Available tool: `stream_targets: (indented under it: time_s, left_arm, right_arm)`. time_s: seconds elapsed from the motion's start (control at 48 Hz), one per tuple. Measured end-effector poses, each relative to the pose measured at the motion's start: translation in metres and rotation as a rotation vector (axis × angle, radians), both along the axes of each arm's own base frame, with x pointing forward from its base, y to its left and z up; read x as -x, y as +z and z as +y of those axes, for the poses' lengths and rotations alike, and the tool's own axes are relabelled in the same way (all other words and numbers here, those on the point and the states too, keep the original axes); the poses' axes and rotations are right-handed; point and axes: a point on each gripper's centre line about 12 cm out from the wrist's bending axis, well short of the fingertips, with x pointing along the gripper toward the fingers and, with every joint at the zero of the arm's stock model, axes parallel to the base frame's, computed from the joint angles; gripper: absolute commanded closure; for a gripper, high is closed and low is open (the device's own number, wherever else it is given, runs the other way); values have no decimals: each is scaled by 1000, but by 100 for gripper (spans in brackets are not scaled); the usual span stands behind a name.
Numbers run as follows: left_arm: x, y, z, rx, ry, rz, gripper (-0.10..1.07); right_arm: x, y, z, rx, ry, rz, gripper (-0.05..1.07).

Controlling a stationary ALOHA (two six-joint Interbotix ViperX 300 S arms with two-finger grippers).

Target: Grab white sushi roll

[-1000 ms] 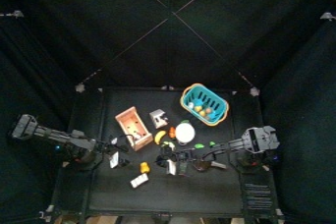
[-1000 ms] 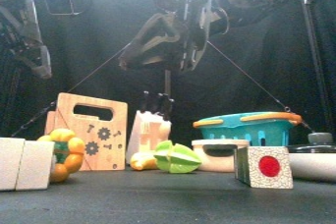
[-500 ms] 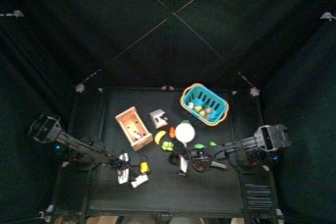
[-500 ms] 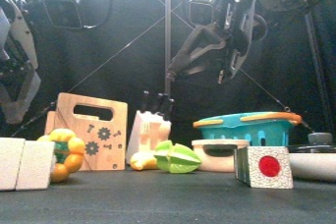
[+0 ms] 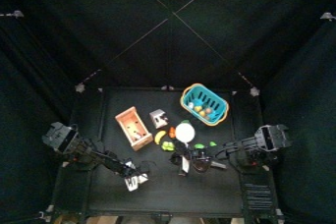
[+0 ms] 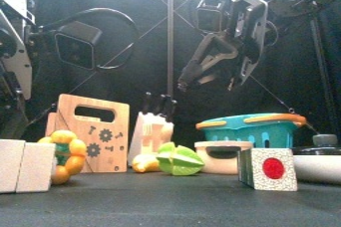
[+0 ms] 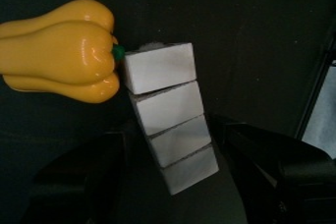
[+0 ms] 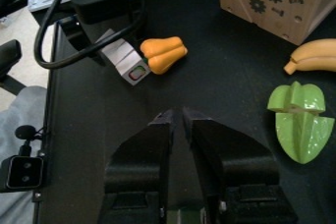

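The white sushi roll (image 7: 168, 110), a white bar of several segments, lies at the table's front left against a yellow-orange pepper (image 7: 59, 49). It also shows in the front view (image 6: 24, 165), the top view (image 5: 138, 180) and the right wrist view (image 8: 128, 63). My left gripper (image 7: 184, 194) is open, low at the roll's near end, with one jaw on each side of it and not closed on it. My right gripper (image 8: 180, 118) is shut and empty. It hangs above the table's middle (image 6: 188, 80), right of the roll.
A wooden crate (image 6: 91, 131) and a knife block (image 6: 154, 131) stand behind the pepper. A green star fruit (image 6: 177, 159), a white bowl (image 6: 222, 156), a blue basket (image 6: 253, 127) and a white cube with a red disc (image 6: 270, 168) fill the middle and right.
My left arm has swung in from the left edge and come down to the white roll. My right arm has drawn back to the right.
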Motion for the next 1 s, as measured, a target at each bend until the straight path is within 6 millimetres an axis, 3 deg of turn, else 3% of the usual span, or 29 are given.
stream_targets:
  time_s: [0.375, 0.479, 0.583, 1.0]
  left_arm:
    - [-1, 0, 3, -19, -16, -5, 29]
    - [1, 6, 4, -22, -22, -5, 29]
    - [3, 26, 5, -17, -37, -47, 29]
    - [7, 32, 4, -17, -54, -61, 29]
  right_arm:
    - [2, 5, -1, 0, 0, -11, 44]
    - [3, 9, -1, 5, 4, -21, 44]
    - [5, 13, 0, 4, 6, -33, 44]
    - [6, 11, -1, 6, 5, -25, 44]
